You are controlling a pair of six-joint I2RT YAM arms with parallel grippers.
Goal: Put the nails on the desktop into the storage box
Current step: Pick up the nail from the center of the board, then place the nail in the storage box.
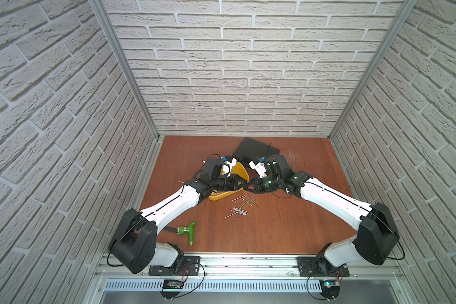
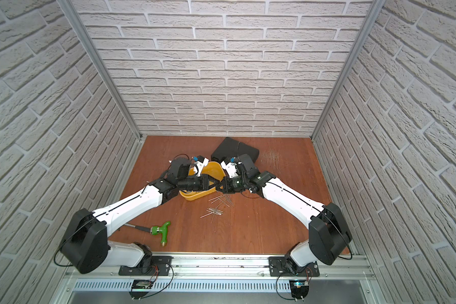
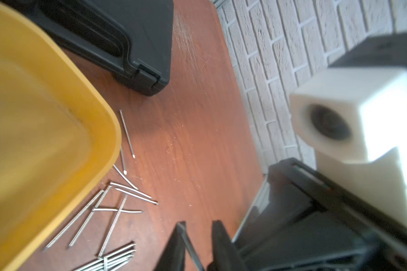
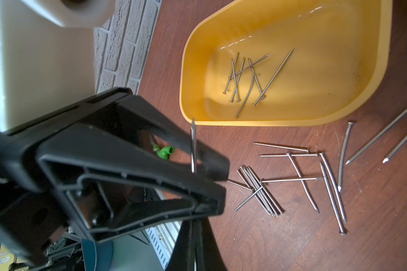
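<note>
Over the near corner of the yellow storage box, my left gripper and right gripper meet tip to tip. One nail runs from my shut right gripper up between the left gripper's fingers. In the blurred left wrist view the left gripper has closed to a slim gap, with that nail along one finger. Several nails lie inside the box. Several more nails lie scattered on the desktop beside it.
A black moulded case lies behind the box, near the back wall. A green-handled tool lies on the board near my left arm. Brick-patterned walls close in three sides.
</note>
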